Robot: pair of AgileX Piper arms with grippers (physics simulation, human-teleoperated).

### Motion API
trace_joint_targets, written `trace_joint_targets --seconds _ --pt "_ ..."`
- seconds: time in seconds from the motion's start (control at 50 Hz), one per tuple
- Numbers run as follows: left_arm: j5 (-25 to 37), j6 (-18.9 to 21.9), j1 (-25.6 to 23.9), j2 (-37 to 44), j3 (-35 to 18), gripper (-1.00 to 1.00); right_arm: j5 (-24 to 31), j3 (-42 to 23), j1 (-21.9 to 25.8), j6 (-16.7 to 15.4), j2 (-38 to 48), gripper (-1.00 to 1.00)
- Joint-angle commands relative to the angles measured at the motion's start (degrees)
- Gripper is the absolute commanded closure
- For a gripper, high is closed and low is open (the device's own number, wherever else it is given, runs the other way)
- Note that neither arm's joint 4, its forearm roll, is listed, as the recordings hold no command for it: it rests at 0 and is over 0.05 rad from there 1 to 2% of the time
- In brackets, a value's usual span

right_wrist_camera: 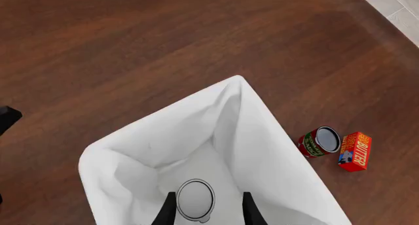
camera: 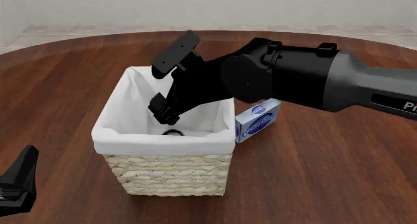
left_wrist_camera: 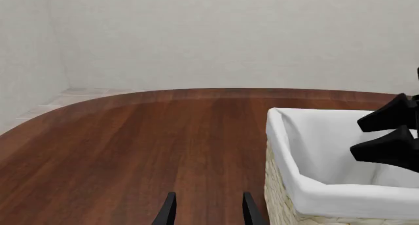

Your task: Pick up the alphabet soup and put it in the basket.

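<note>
The alphabet soup (right_wrist_camera: 195,199) stands upright on the floor of the basket (right_wrist_camera: 262,137); only its silvery top shows. In the front view the soup's top (camera: 173,132) peeks over the near rim of the basket (camera: 163,142). My right gripper (right_wrist_camera: 208,212) hangs open over the basket, above the can, one finger on either side and neither touching it. From the front, the right gripper (camera: 163,112) reaches down inside the liner. My left gripper (left_wrist_camera: 208,212) is open and empty above bare table, left of the basket (left_wrist_camera: 314,188), and sits low at the left (camera: 16,185) in the front view.
A blue-and-white box (camera: 257,120) lies against the basket's right side. A red can (right_wrist_camera: 319,141) and an orange butter box (right_wrist_camera: 354,151) sit on the table beyond the basket. The right arm (camera: 306,80) spans the table's right half.
</note>
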Motion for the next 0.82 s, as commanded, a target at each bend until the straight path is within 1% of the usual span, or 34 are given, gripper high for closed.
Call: trace_joint_targets --seconds 0.02,0.32,0.82 --pt "0.03 0.22 -0.19 0.02 0.00 -1.00 1.42 -1.04 0.20 -0.31 -1.54 -1.00" --pt "0.10 0.34 -0.30 0.10 -0.01 -1.00 2.83 -2.21 0.63 0.32 -3.81 -1.00" --pt "0.14 0.95 -0.75 0.29 -0.01 -1.00 1.85 0.20 2.94 4.77 -8.75 -1.00"
